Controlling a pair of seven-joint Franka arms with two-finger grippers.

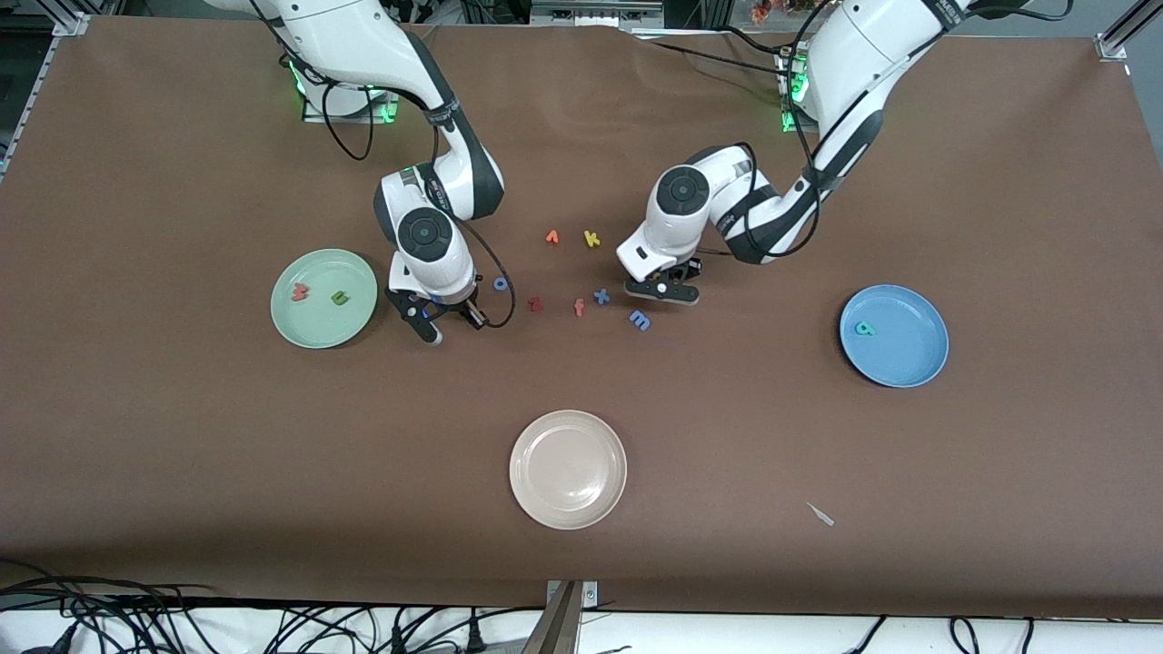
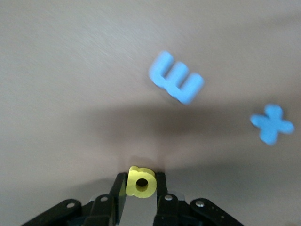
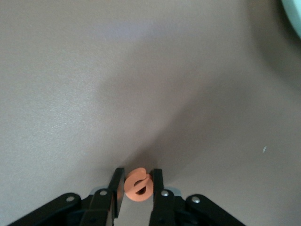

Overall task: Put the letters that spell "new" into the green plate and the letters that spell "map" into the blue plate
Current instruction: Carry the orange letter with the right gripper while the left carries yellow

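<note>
Clamping the orange e (image 3: 138, 183), the right hand (image 3: 137, 184) mirrors the left hand (image 2: 140, 182) pinching the yellow a (image 2: 140, 181).

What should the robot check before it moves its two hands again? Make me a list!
1. Left hand gripping the yellow a: ok.
2. Right hand gripping the orange e: ok.
3. Green plate has the w and n; room for e: ok.
4. Blue plate holds the p: ok.
5. Blue m in the blue plate: not ok, it lies on the table.
</note>
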